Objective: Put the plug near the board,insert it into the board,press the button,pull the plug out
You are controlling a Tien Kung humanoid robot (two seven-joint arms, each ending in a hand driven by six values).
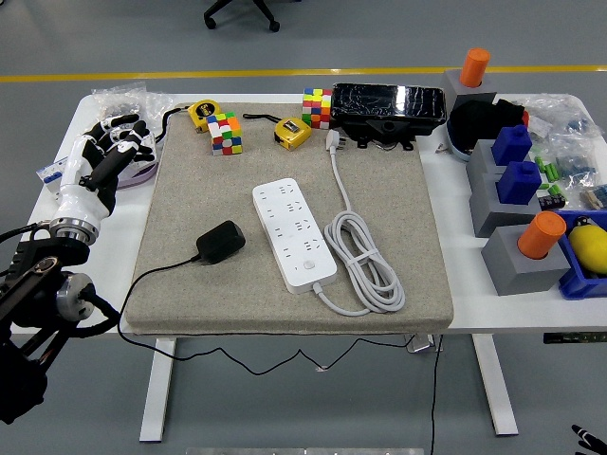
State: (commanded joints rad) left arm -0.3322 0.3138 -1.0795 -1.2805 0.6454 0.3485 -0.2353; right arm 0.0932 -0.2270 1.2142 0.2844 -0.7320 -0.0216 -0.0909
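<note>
While left hand [106,152] hovers, board [294,233] runs near-far.

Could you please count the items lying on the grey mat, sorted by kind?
Colourful puzzle cubes: 2
Yellow tape measures: 2
White power strip: 1
Black plug adapter: 1
Black box: 1
Total: 7

You won't find any text, label, brand or number you can read here; the white rectangular plastic power strip [294,234] and the yellow round tape measures [292,132] show no legible print.
</note>
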